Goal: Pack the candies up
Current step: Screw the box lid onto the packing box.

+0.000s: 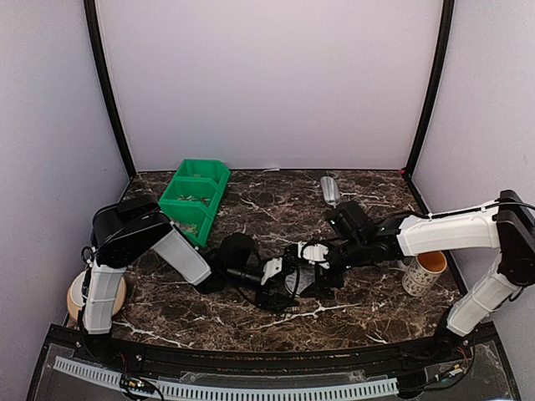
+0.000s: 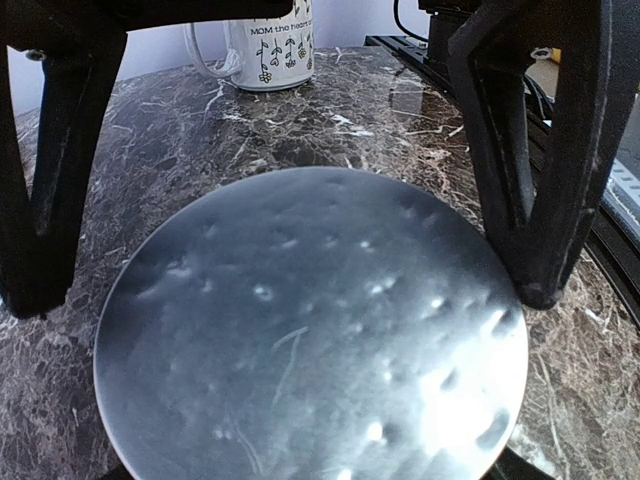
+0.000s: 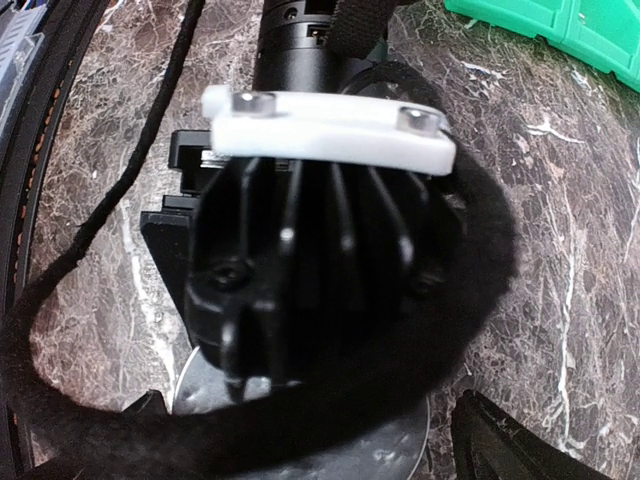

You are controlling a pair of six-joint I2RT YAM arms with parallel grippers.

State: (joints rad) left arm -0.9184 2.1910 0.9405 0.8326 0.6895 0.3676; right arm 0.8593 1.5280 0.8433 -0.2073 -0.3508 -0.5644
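Observation:
A round silver tin with a dented lid [image 2: 300, 330] sits mid-table [image 1: 294, 285]. My left gripper [image 2: 290, 295] straddles it, with one black finger [image 2: 40, 200] on each side, and it looks shut on the tin. In the top view it reaches in from the left [image 1: 291, 281]. My right gripper [image 1: 303, 269] hovers over the left gripper's body and the lid [image 3: 200, 390]. It is wide open [image 3: 315, 420] and holds nothing. The candies show only as tiny pale specks in the green bin [image 1: 194, 199].
The green bin [image 3: 560, 25] stands at the back left. A white mug with print [image 1: 426, 271] [image 2: 268, 45] stands at the right. A slim clear thing [image 1: 330, 190] lies at the back. A tan round thing [image 1: 78, 299] sits by the left arm's base.

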